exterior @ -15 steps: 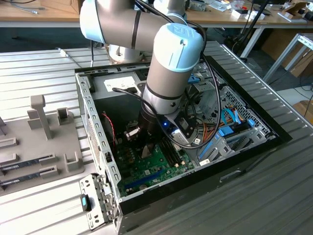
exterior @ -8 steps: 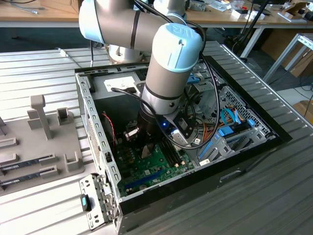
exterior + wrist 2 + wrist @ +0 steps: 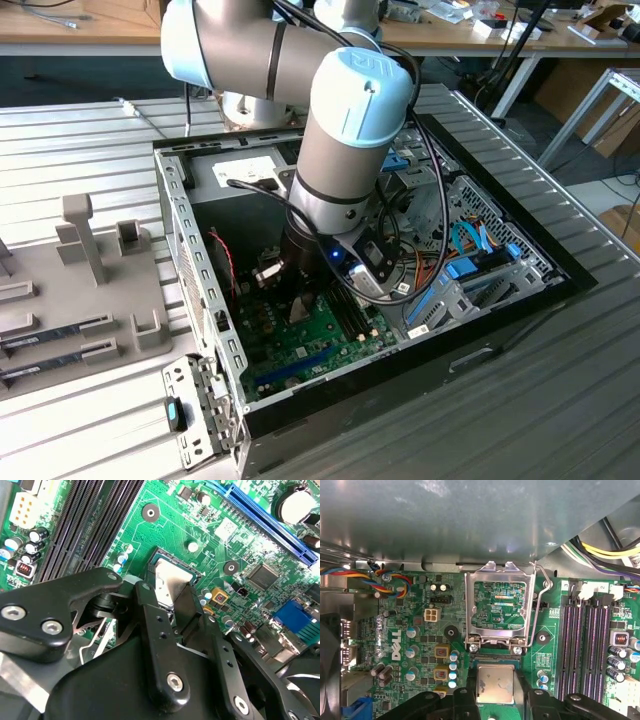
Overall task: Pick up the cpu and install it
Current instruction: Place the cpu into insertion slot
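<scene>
Your ribbed metal worktop (image 3: 80,150) carries the open computer case (image 3: 520,290), and the arm (image 3: 345,140) reaches down into it. Under the wrist lies the green motherboard (image 3: 410,680), with the socket frame (image 3: 468,605) and its lid swung up. You'll find the cpu (image 3: 495,684) (image 3: 170,580) silver side up at the socket, just beside that raised lid. You cannot tell whether it is seated. The jaws are part open around it, one black finger (image 3: 155,625) beside each opposite edge.
</scene>
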